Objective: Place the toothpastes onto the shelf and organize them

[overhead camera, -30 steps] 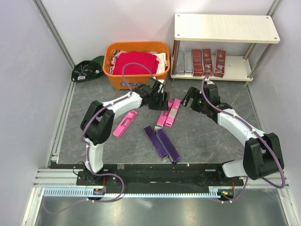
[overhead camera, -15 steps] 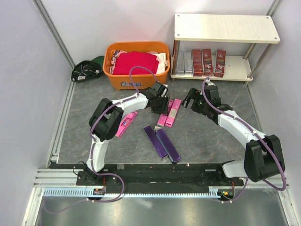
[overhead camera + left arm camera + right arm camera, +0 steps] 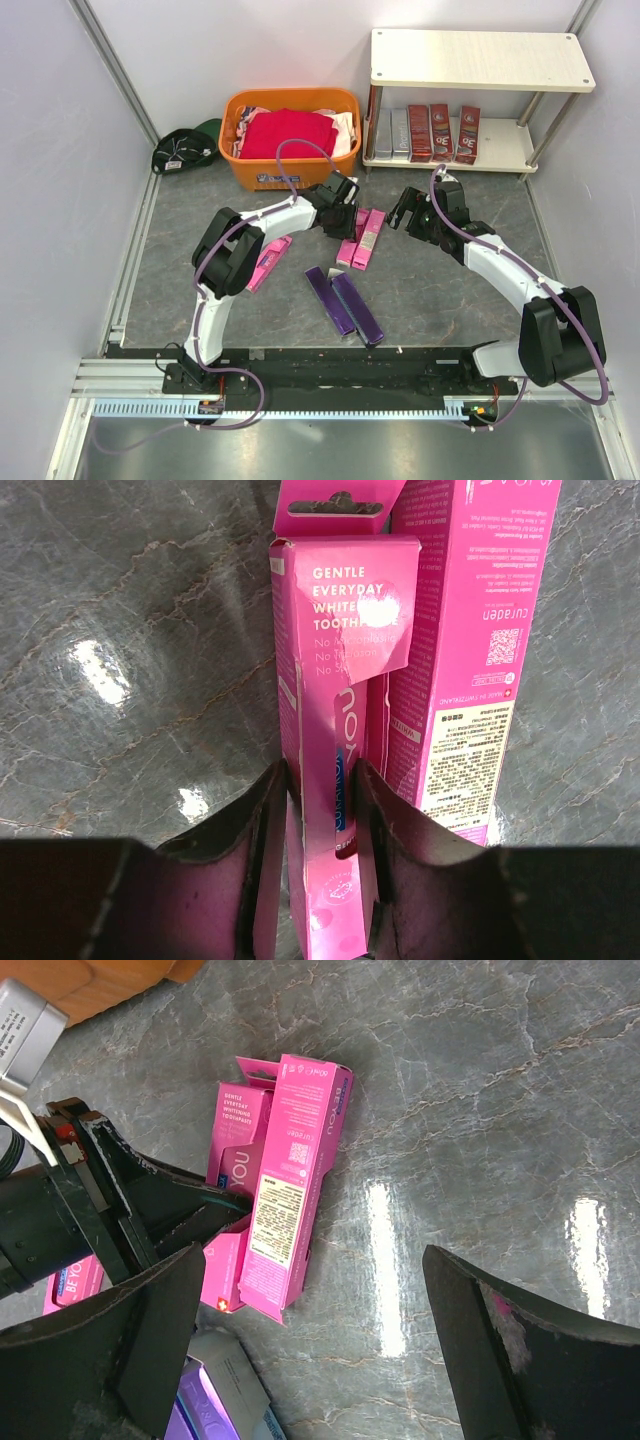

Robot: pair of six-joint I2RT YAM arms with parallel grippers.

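**A:** Versus a second ago, the left arm's elbow has swung in toward centre and the left gripper [image 3: 345, 214] has come down onto the pink pair. The right arm has barely shifted.

**B:** Progress?

**A:** Top view: the shelf [image 3: 480, 60] at upper right has five toothpastes [image 3: 425, 130] standing on its lower board, two silver-grey and three dark red. Five are still on the surface [image 3: 450, 300]. The pink box [image 3: 350, 250] and second pink box [image 3: 368, 240] lie side by side at centre. A lone pink box [image 3: 265, 265] lies to their left, and two purple boxes [image 3: 343, 303] sit lower in the frame. I'd call it roughly half done.

**B:** Left wrist?

**A:** The gripper is narrowed onto the pink box [image 3: 325, 680], which runs up the middle of the frame. Its fingers [image 3: 262, 830] press both long sides near the box's middle. The second pink box [image 3: 470, 660] touches it on the right. The box looks to be down on the surface, not lifted.

**B:** Right wrist?

**A:** The right gripper [image 3: 312, 1253] is spread wide with nothing between its fingers. It hangs above the surface, with the pink pair at centre-left of the frame. The left gripper shows at the left edge, on the pink box. My read is that the grasp is made.
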